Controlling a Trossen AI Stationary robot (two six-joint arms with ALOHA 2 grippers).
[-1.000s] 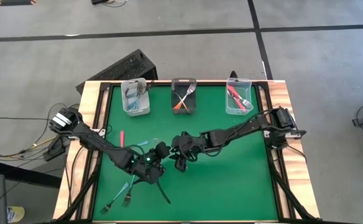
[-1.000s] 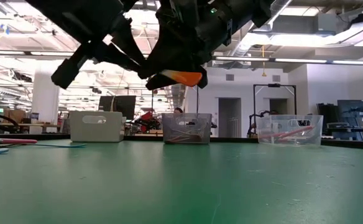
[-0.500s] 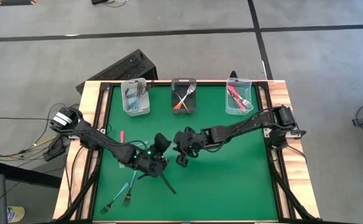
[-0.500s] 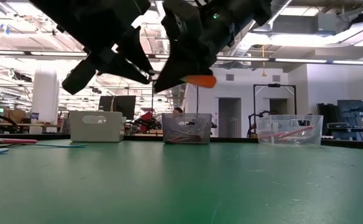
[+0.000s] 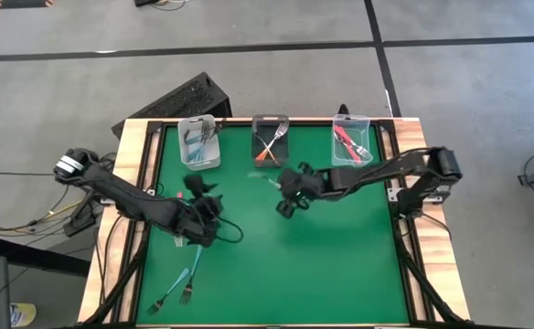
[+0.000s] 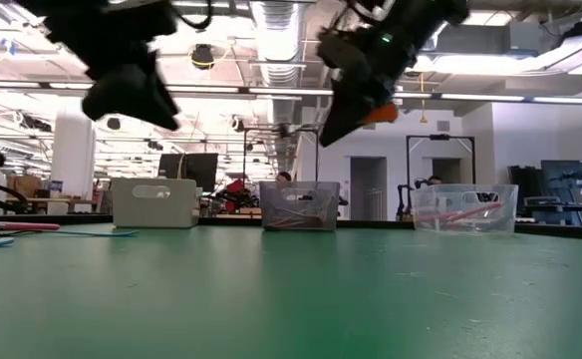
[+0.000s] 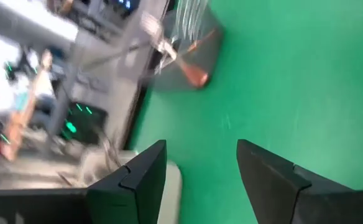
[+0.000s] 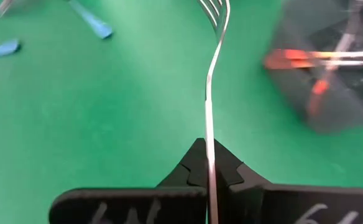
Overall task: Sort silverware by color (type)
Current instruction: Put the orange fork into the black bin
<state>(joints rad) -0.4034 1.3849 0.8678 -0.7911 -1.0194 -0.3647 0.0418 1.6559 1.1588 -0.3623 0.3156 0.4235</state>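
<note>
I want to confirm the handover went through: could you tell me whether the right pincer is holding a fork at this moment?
Yes, in the right wrist view the right pincer is shut on a silver-tined metal fork that sticks out ahead of it.

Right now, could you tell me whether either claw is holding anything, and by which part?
The right claw is shut on a fork, gripping it along its shank with the tines pointing away. The left claw is open and empty.

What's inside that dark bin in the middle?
The dark bin holds a few orange-handled forks lying crossed, tines up. Its walls hide anything lying beneath them.
</note>
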